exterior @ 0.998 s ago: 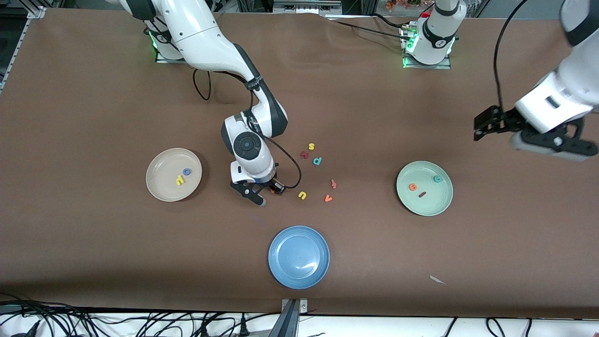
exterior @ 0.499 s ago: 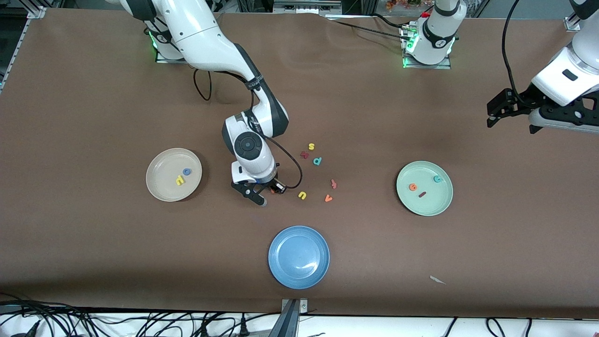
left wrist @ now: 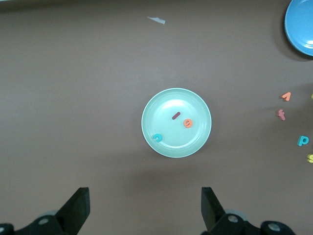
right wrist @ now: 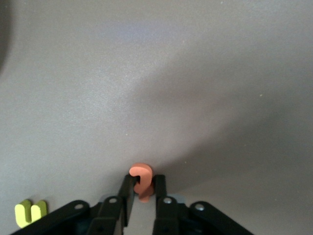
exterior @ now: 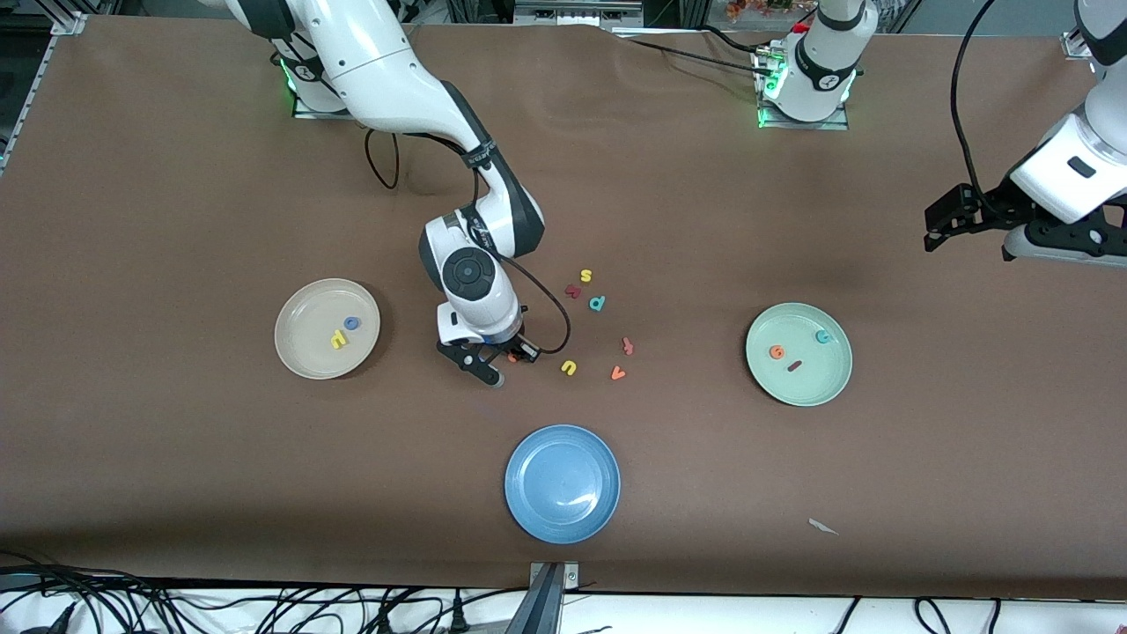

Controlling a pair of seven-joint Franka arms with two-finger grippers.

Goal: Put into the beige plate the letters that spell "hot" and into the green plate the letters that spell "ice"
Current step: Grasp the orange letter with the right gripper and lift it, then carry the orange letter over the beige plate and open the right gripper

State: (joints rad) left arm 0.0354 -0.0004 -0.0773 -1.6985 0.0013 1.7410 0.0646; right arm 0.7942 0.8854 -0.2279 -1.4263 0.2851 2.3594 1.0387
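My right gripper [exterior: 509,358] is down at the table between the beige plate [exterior: 308,354] and the loose letters. It is shut on the orange "t" [right wrist: 141,176], which stands pinched between the fingers of the right gripper [right wrist: 143,187]. The beige plate holds the yellow "h" [exterior: 338,339] and the blue "o" [exterior: 352,323]. The green plate [exterior: 806,387] holds the orange "e" [exterior: 777,352], the dark red "i" [exterior: 794,365] and the teal "c" [exterior: 822,336]. My left gripper [exterior: 939,231] hangs open and empty over the left arm's end of the table; from there the green plate [left wrist: 166,105] shows below the left gripper [left wrist: 144,200].
Loose letters lie beside the right gripper: yellow "u" [exterior: 569,367], orange "v" [exterior: 618,373], a reddish letter [exterior: 627,345], teal "p" [exterior: 597,304], a dark red letter [exterior: 572,291], yellow "s" [exterior: 585,276]. A blue plate [exterior: 562,506] sits nearer the camera. A paper scrap [exterior: 823,527] lies near the front edge.
The right gripper's fingers have closed on the orange "t". The left arm has drawn back toward its end of the table.
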